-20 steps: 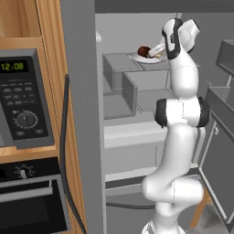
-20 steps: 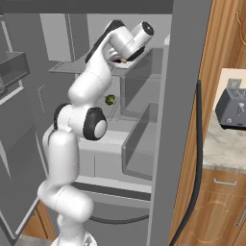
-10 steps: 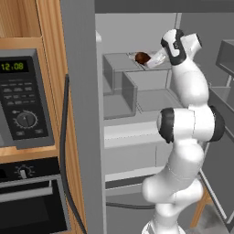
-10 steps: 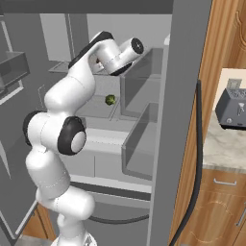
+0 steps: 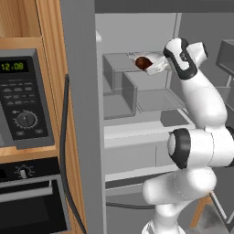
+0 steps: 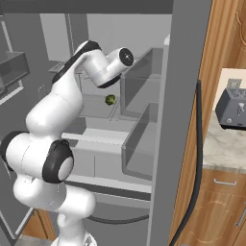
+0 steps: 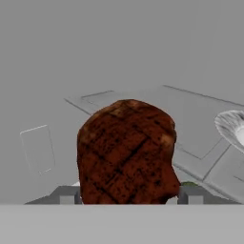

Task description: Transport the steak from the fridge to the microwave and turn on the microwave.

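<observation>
Currently, in the left base view, the fridge (image 5: pixel 137 114) stands open beside a wooden cabinet holding the microwave (image 5: pixel 23 98), whose door is closed and green clock lit; a black oven (image 5: pixel 32 201) sits below it. The white arm rises from the lower right and bends back so the hand reaches leftward into the upper part of the fridge. At the hand's tip the steak (image 5: pixel 143 62) shows as a dark reddish-brown lump, up in the air above a translucent bin (image 5: pixel 119 87) and touching no shelf that can be seen. The gripper (image 5: pixel 151 64) itself is mostly masked by its white housing. From the right base view, the arm climbs from the lower left and the wrist points into the fridge interior, behind the grey door edge; a small green item (image 6: pixel 110 100) lies on a shelf below the hand, and a toaster (image 6: pixel 231 108) sits on the counter to the right. The steak is hidden here. In the hand view, the steak (image 7: pixel 126 152) stands large between the two fingertips (image 7: pixel 66 194), one pressed against each flank: jaws partly closed and clamped on the meat. Behind it lie grey fridge shelves and, at the right edge, a white plate (image 7: pixel 231 126), apart from the steak.
</observation>
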